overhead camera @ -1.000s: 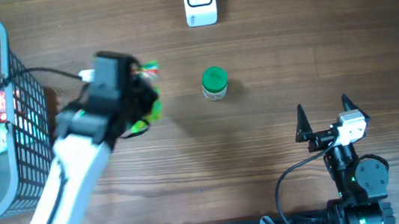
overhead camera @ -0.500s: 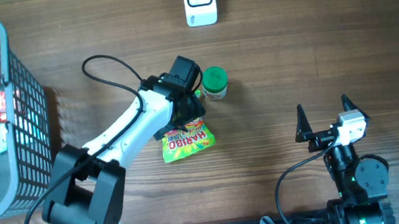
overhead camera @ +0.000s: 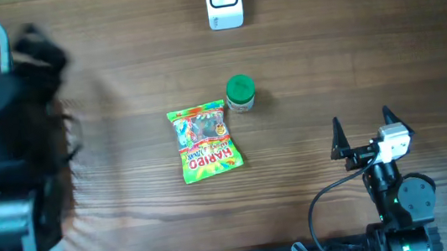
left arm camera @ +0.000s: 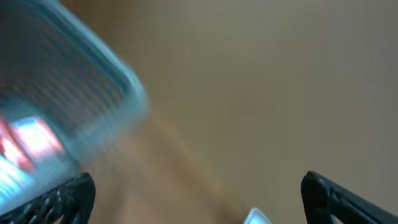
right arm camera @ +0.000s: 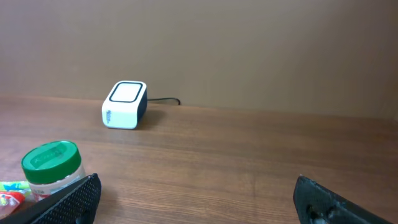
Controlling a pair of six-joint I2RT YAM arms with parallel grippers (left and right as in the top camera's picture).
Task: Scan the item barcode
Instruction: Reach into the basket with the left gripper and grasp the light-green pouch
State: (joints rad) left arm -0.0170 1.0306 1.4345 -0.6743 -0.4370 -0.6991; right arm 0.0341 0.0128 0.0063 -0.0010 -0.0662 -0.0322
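Green-yellow-red sweet bag, green-capped jar, white scanner, brown wood-grain table

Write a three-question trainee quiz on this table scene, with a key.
1. True or false: the right pincer holds the candy bag.
2. What stands by the bag's upper right corner in the overhead view? A) red mug B) green-lidded jar C) blue box
3. Fill in: the white scanner sits near the ___ edge of the table, seen from the robot.
Key: 1 false; 2 B; 3 far.

matt wood-grain table, glossy plastic candy bag, smooth white plastic scanner, green plastic jar lid
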